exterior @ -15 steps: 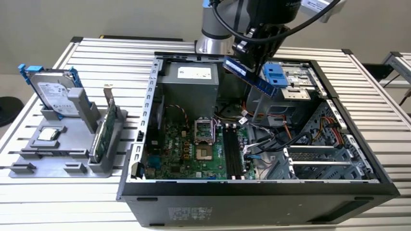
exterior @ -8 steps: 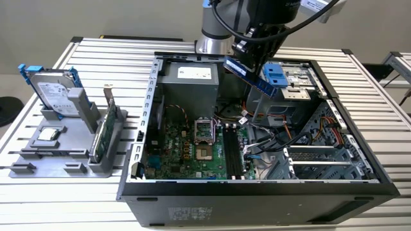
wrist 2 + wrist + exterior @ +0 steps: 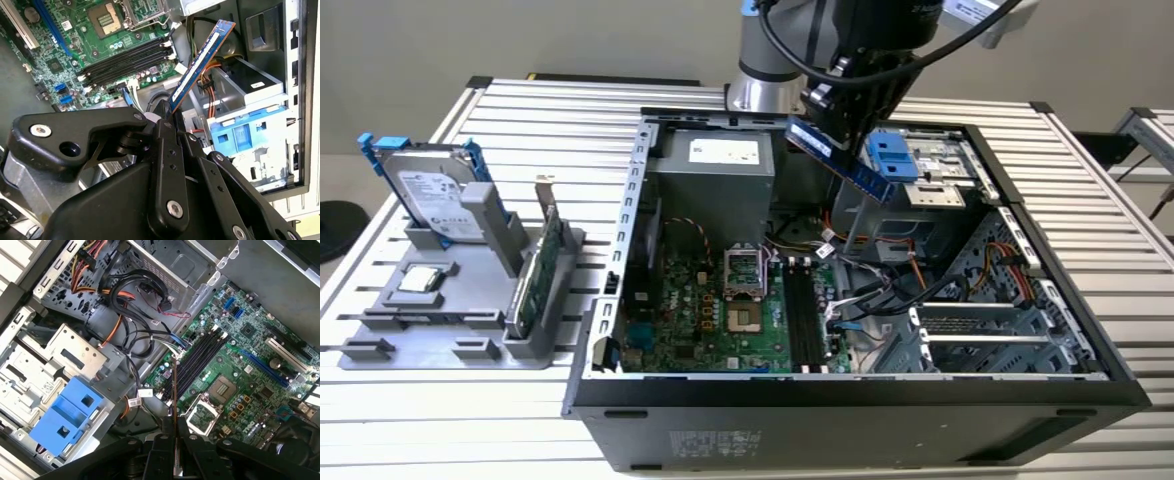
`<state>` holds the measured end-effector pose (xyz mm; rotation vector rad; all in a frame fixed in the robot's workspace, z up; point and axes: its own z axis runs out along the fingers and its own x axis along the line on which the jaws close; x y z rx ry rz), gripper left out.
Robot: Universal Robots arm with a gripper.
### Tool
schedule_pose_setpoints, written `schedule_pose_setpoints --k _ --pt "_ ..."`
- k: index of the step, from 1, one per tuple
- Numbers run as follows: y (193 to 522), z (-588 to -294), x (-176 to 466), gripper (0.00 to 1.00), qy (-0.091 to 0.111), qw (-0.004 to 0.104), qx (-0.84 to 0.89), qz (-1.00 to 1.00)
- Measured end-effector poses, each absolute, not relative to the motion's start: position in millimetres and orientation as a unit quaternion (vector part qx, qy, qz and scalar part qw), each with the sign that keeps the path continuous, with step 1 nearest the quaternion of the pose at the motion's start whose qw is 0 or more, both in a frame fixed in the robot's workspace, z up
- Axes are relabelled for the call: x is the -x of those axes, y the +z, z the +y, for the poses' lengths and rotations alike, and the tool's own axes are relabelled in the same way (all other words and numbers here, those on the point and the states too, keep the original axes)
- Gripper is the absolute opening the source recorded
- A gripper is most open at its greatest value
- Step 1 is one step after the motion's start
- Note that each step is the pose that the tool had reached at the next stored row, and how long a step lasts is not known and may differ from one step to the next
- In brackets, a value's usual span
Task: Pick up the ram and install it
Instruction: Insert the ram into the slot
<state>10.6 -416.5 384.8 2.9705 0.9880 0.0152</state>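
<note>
My gripper [image 3: 843, 128] is shut on the ram [image 3: 867, 178], a long narrow stick with a pale label, held tilted above the open computer case [image 3: 627, 250]. In the second wrist view the ram [image 3: 200, 62] juts out from the gripper [image 3: 167, 112] over the drive bay. The first wrist view shows the ram [image 3: 174, 390] edge-on, rising from the gripper [image 3: 174, 427] and at a clear angle to the black memory slots [image 3: 200, 357]. Those memory slots [image 3: 803, 320] lie on the green motherboard [image 3: 707, 320], well below the stick and apart from it.
A blue drive bracket [image 3: 890, 160] and loose cables [image 3: 881, 290] sit right beside the ram. A silver power supply [image 3: 714, 175] stands at the case's back. At the exterior view's left, a grey stand [image 3: 440, 330] holds a hard drive [image 3: 434, 195] and a green card [image 3: 540, 265].
</note>
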Motion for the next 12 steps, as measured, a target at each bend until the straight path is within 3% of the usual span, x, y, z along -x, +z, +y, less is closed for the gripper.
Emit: schedule_pose_setpoints --k 12 --pt "384.7 -416.5 -10.6 0.00 0.005 0.006 -0.954 0.300"
